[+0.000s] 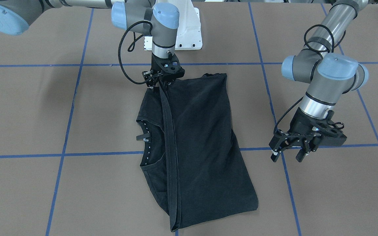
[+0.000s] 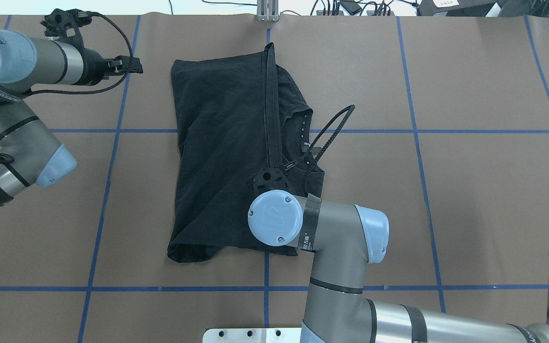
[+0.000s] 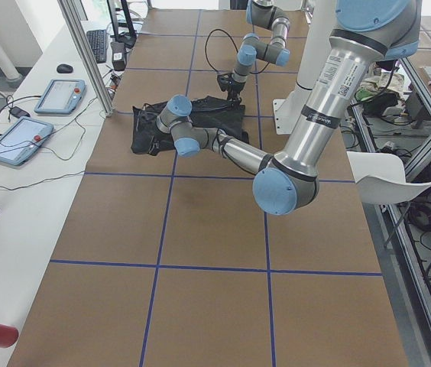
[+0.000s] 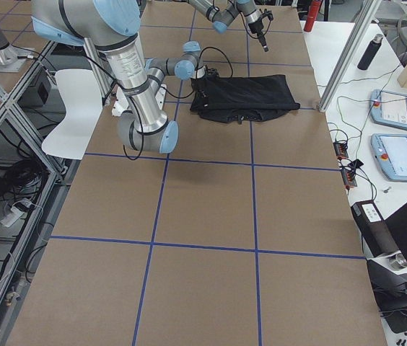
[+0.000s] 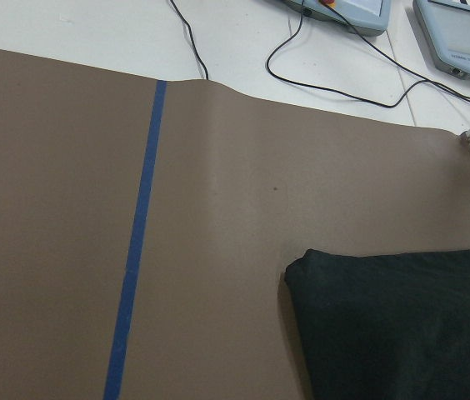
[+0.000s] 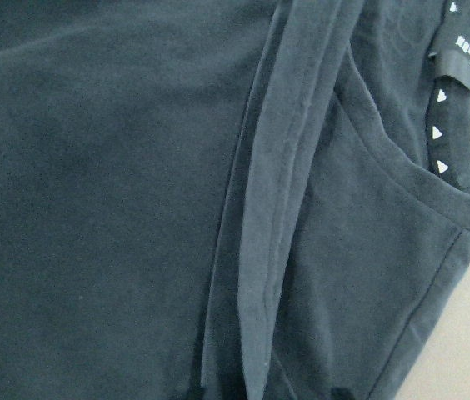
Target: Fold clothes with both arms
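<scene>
Seen from overhead, a folded black T-shirt (image 2: 217, 157) lies mid-table (image 2: 470, 190), the right gripper (image 1: 162, 82) part open at its lifted hem band toward five o'clock, the left gripper (image 1: 288, 156) at ten o'clock, fingers spread apart, holding nothing.

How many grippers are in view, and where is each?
2. The right gripper is part open at the shirt hem at the end nearest the robot. The left gripper hangs open over the table beside the shirt, not touching it. None seems hidden.
</scene>
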